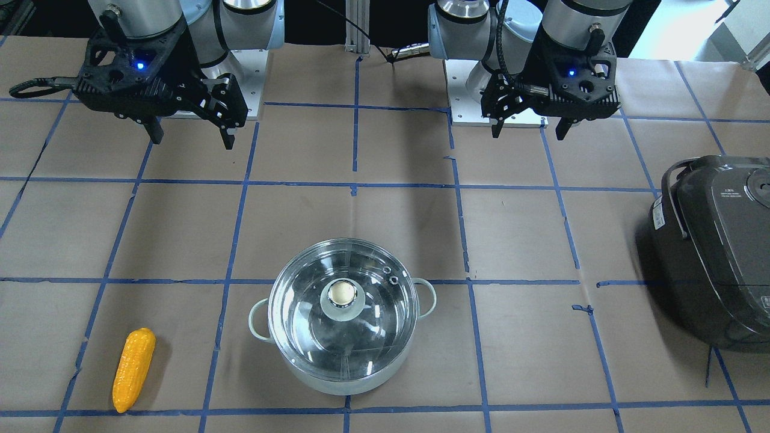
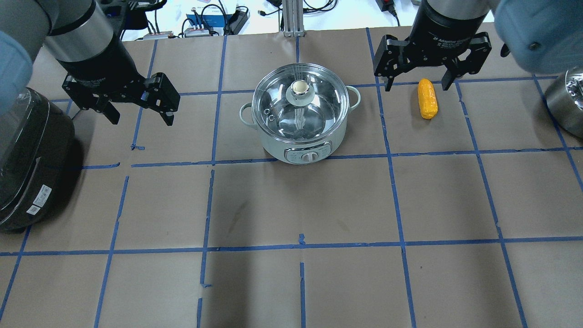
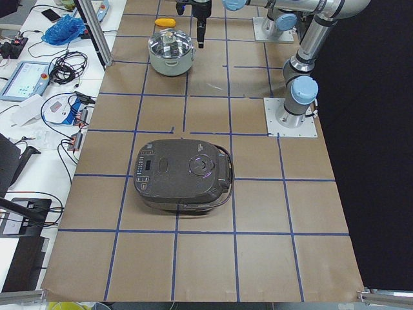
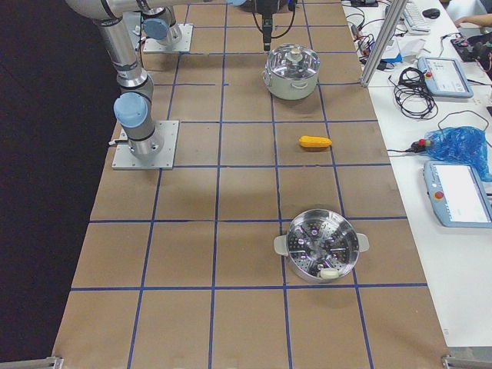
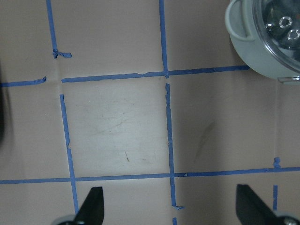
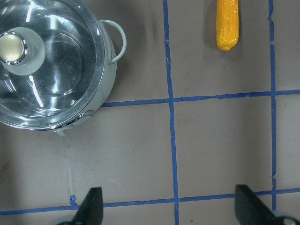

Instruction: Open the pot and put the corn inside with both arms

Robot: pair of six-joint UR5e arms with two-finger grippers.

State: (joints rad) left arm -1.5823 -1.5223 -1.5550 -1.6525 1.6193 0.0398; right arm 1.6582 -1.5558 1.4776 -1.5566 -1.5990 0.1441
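Note:
The pot (image 2: 273,145), mint-green with two loop handles, stands on the table with its clear glass lid (image 2: 298,107) on; it also shows in the front view (image 1: 260,322). The corn (image 2: 427,98) lies flat on the paper beside the pot, also seen in the front view (image 1: 133,368) and the right wrist view (image 6: 227,23). My right gripper (image 2: 416,86) hangs open and empty above the table near the corn. My left gripper (image 2: 141,121) hangs open and empty on the pot's other side. The left wrist view shows only the pot's edge (image 5: 253,51).
A dark grey rice cooker (image 2: 27,159) sits closed at the table's end on my left. A steel steamer basket (image 4: 319,246) stands at the end on my right. Blue tape lines grid the brown paper. Operator gear lies beyond the far table edge.

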